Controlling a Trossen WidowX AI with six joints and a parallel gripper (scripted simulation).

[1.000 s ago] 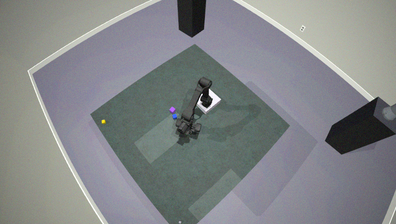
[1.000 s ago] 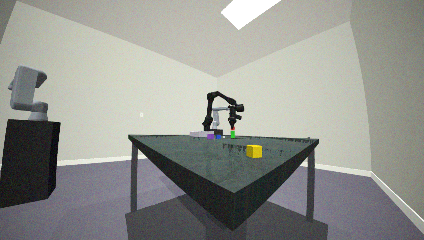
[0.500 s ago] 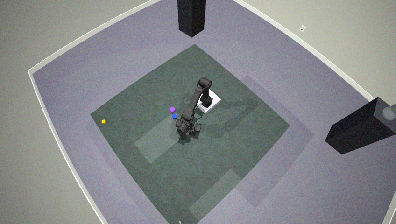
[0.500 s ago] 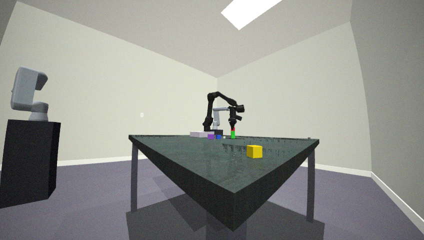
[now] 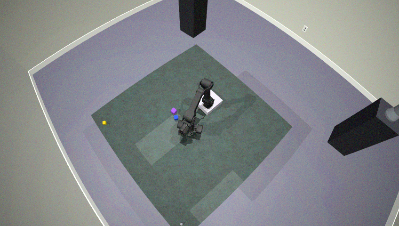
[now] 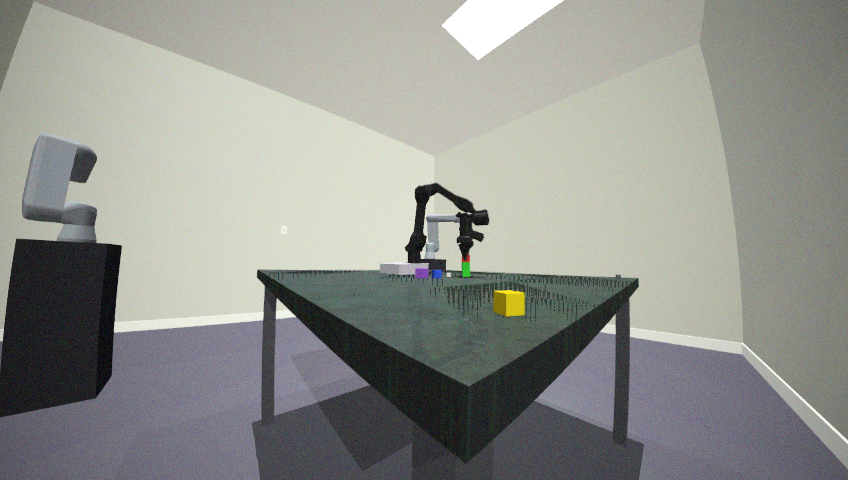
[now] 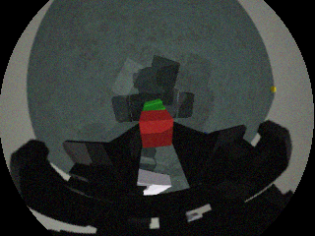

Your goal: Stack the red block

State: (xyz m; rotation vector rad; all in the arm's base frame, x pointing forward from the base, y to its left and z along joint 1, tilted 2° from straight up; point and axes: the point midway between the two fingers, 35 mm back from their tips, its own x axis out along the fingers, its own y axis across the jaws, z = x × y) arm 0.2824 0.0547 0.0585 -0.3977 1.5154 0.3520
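The red block (image 6: pixel 468 258) (image 7: pixel 157 129) is between the fingers of my gripper (image 6: pixel 465 256) (image 7: pixel 156 124), which is shut on it. The green tower (image 6: pixel 465 270) (image 7: pixel 154 105) stands upright on the table, directly below the red block. In the exterior view the red block's underside meets the tower's top with no gap to be seen. In the wrist view only a strip of the tower's green top shows beyond the red block; the rest is hidden. In the top view the arm hides both the block and the tower.
A blue block (image 5: pixel 175 117) (image 6: pixel 437 273) and a purple block (image 5: pixel 173 110) (image 6: pixel 421 273) lie near the gripper. A yellow block (image 5: pixel 104 122) (image 6: pixel 508 303) lies near a table corner. The arm's white base (image 5: pixel 217 100) (image 6: pixel 395 268) is behind. A small pale block (image 5: pixel 181 223) lies near the table's far edge.
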